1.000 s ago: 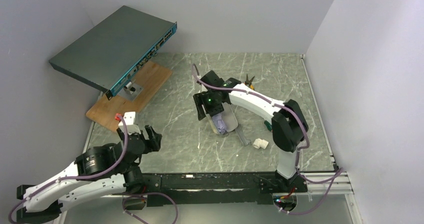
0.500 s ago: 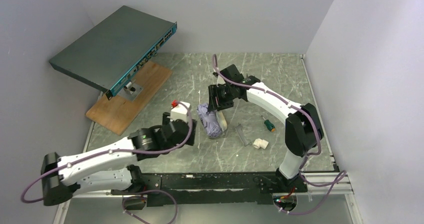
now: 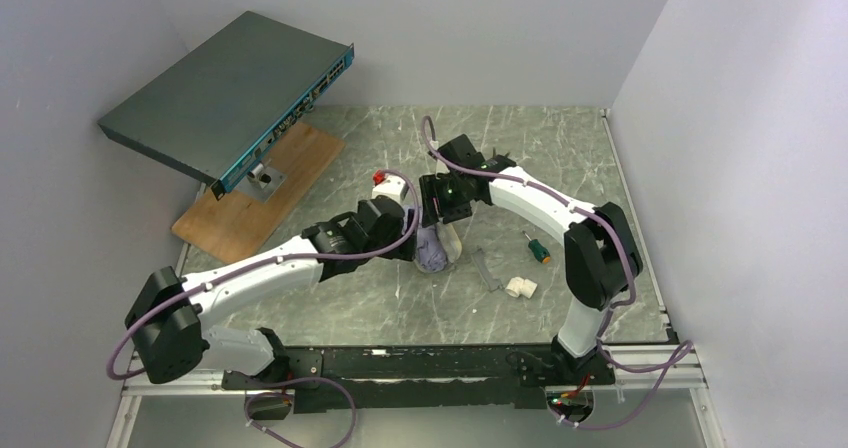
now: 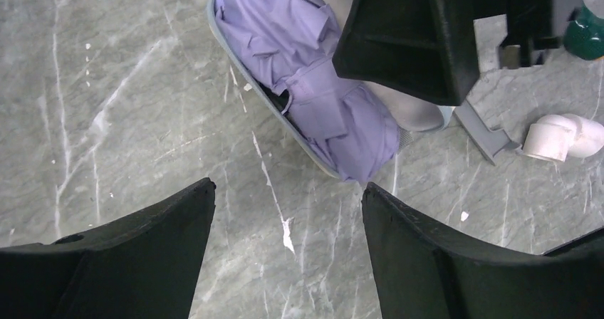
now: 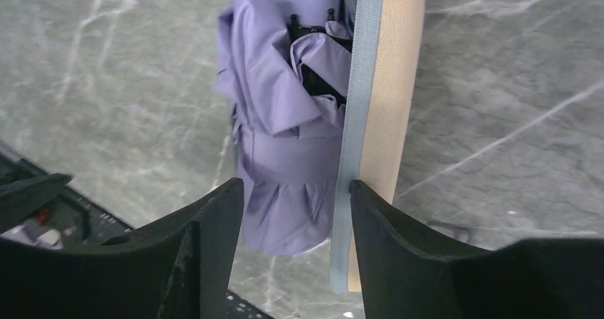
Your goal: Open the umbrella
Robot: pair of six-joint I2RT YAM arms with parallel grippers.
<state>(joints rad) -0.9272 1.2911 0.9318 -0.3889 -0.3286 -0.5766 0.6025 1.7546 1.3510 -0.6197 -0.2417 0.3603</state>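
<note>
The umbrella (image 5: 285, 148) is a folded lavender bundle with black ribs showing at its far end. It rests in a beige case (image 5: 390, 84) with a pale blue rim, tipped on its edge at the table's middle (image 3: 432, 252). My right gripper (image 5: 295, 191) is partly open across the umbrella's near end, one finger on the fabric and the other against the case rim. From above, the right gripper (image 3: 446, 194) sits just behind the bundle. My left gripper (image 4: 288, 198) is open over bare table, just short of the umbrella (image 4: 313, 98), and lies to its left from above (image 3: 412, 236).
A network switch (image 3: 230, 88) leans over a wooden board (image 3: 290, 168) at the back left. Right of the case lie a green-handled screwdriver (image 3: 537, 248), a grey strip (image 3: 484, 268) and a white pipe fitting (image 3: 520, 287). Walls enclose three sides.
My left arm has swung from the near left corner to the table's middle, beside the umbrella. The right gripper has shifted slightly right and the case with the umbrella has tipped onto its edge.
</note>
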